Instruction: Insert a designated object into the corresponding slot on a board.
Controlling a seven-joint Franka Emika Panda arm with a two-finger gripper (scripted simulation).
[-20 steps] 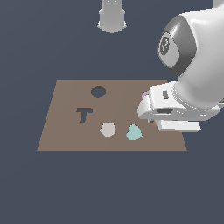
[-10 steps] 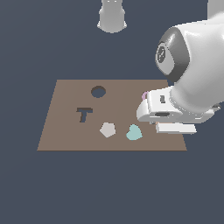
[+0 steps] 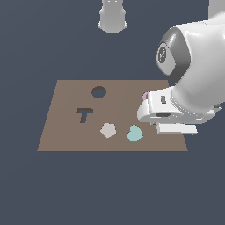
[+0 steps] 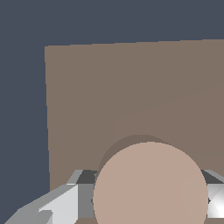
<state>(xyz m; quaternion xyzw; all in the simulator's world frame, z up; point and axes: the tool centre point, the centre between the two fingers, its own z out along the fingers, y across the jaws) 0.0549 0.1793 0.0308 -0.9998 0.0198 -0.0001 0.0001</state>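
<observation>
Exterior view: the board [image 3: 66, 132] is shown lying flat, with the round slot [image 3: 99, 92] near its far edge and a T-shaped cutout [image 3: 84, 115] closer to the camera. A grey pentagon [image 3: 108, 130] and a teal heart [image 3: 134, 133] are seen just beside each other near the front edge. The arm [image 3: 193, 74] is positioned over the board's right side in this view, well apart from the slot. Only a sliver of the disc [image 3: 144, 96] is visible behind the hand. In the wrist view, the disc [image 4: 150, 183] is seen between the gripper [image 4: 144, 197] fingers [image 4: 52, 205], above the board [image 4: 131, 87]; whether it is actually clamped cannot be told.
</observation>
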